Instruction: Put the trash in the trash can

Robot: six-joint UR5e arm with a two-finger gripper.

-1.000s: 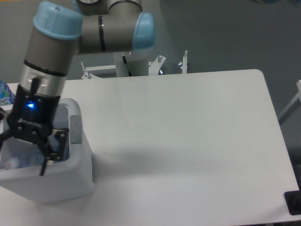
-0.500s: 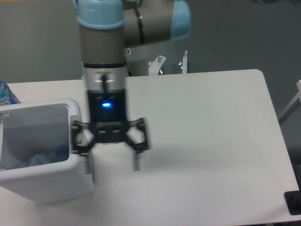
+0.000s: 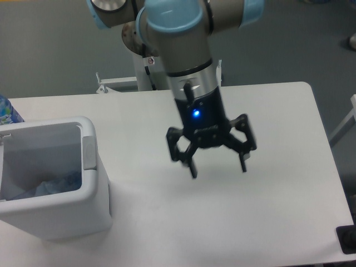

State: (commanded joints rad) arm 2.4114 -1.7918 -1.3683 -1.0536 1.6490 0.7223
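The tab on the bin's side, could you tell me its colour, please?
Grey tab, on the white bin; fixed camera view.

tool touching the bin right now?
Apart. The camera view shows the tool open and empty above the table's middle, with bare tabletop between it and the bin at the left edge.

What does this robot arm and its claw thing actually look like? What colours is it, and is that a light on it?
The arm is made of thick silver-grey tubes with light blue caps on its round joints. Its wrist narrows into a black section carrying a small glowing blue light. At the end sits the gripper: black, built from angular linkages, with two thin straight fingers. No loose cables show.
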